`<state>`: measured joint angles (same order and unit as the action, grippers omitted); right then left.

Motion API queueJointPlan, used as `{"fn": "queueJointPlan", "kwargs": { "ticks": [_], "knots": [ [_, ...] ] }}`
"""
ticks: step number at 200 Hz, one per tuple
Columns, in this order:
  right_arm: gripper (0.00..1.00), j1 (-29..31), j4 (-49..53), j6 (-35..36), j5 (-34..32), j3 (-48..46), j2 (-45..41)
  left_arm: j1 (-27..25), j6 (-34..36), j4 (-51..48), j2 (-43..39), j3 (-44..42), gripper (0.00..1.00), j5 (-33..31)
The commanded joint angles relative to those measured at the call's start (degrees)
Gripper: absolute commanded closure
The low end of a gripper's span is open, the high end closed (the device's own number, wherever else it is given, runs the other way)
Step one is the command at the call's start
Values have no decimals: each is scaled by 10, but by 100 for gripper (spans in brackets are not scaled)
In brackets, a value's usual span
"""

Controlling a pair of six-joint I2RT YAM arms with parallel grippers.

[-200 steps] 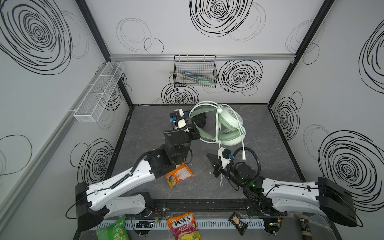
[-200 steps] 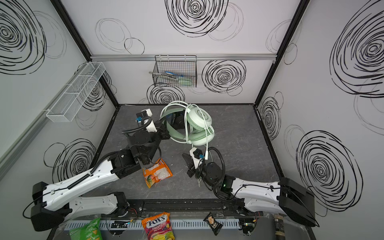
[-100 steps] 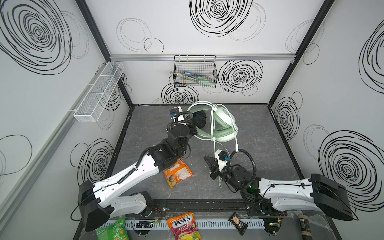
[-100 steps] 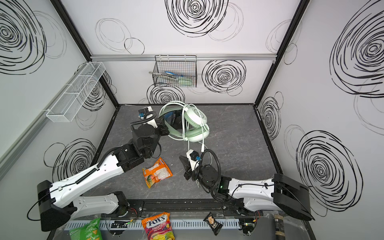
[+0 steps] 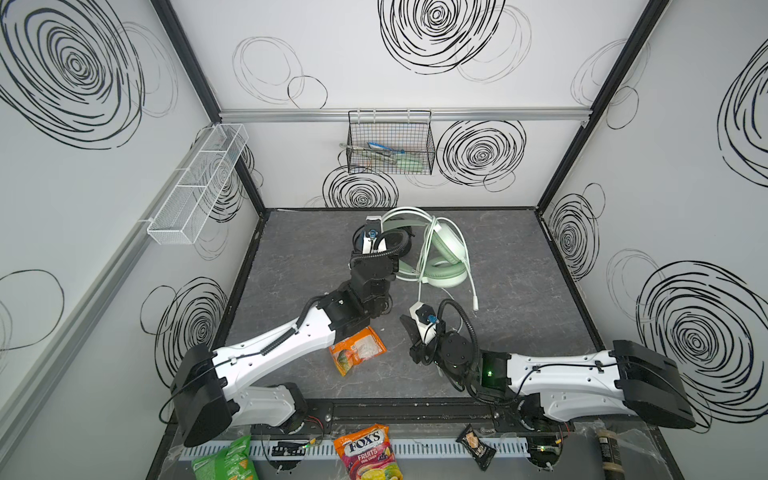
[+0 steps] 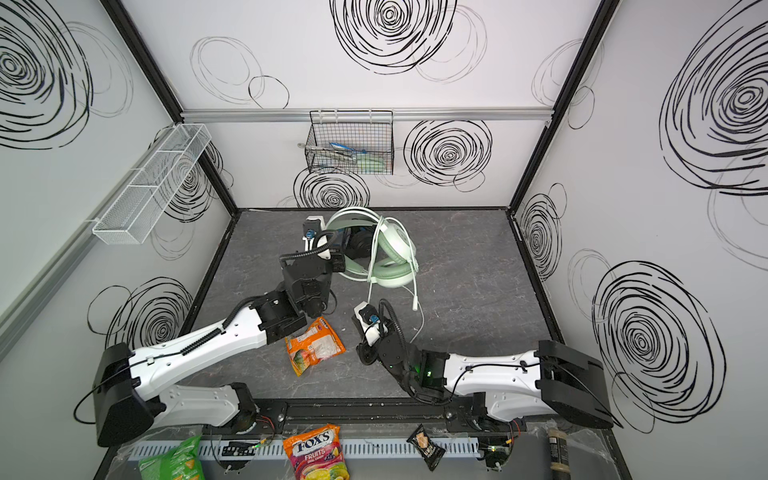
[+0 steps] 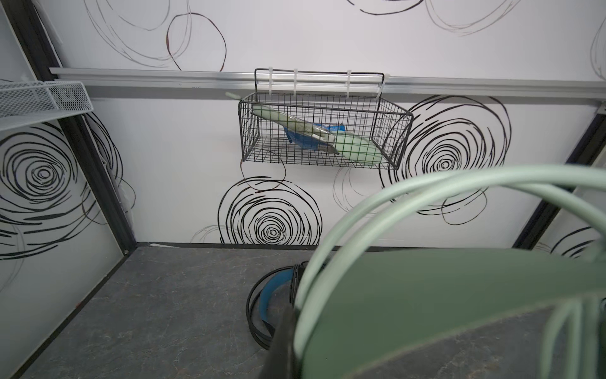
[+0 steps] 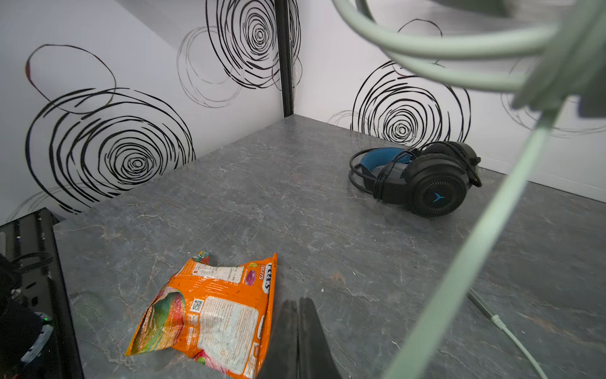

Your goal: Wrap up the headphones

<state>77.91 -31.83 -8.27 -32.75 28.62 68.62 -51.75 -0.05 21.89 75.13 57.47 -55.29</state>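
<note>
The mint-green headphones point(image 5: 444, 257) hang in the air over the back middle of the table, their pale cable point(image 5: 426, 249) looped over the earcups. The plug end point(image 5: 474, 306) lies on the table. My left gripper point(image 5: 390, 259) is shut on the green headband point(image 7: 377, 210); one dark finger point(image 7: 283, 341) shows beside it. The black headphones point(image 8: 426, 178) with blue inner headband lie behind, partly hidden in both top views point(image 6: 360, 246). My right gripper point(image 8: 298, 328) is shut on the pale cable, near the snack bag point(image 5: 409, 330). The pale cable point(image 8: 475, 249) hangs past its wrist camera.
An orange snack bag point(image 5: 357, 351) lies between the two arms at the front. A black wire basket point(image 5: 390, 143) hangs on the back wall and a white mesh shelf point(image 5: 195, 187) on the left wall. Snack packets point(image 5: 368, 451) lie beyond the front rail.
My left arm has lowered the mint-green headphones and stretched toward the back. The right gripper has drifted a little to the left, still shut.
</note>
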Motion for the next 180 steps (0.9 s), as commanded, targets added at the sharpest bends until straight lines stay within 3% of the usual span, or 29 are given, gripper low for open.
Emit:
{"fn": "queueJointPlan", "kwargs": {
  "ticks": [1,15,61,87,103,152,180],
  "knots": [
    [98,22,92,-8,12,27,-21,-2,155,278,22,-5,100,-111],
    [98,22,117,-21,-1,37,-30,-9,200,303,36,-16,100,-107],
    [96,17,162,-39,-7,45,-98,-8,173,189,25,-29,100,-37],
    [91,0,186,-39,15,40,-145,-10,201,126,17,-35,100,-22],
    [90,-14,201,-40,34,34,-164,-22,271,147,18,-53,100,-40],
    [91,-57,206,-54,98,12,-176,-78,538,345,43,-104,100,-78],
    [92,-64,234,-41,102,14,-177,-95,603,350,53,-103,100,-73]
  ]
}}
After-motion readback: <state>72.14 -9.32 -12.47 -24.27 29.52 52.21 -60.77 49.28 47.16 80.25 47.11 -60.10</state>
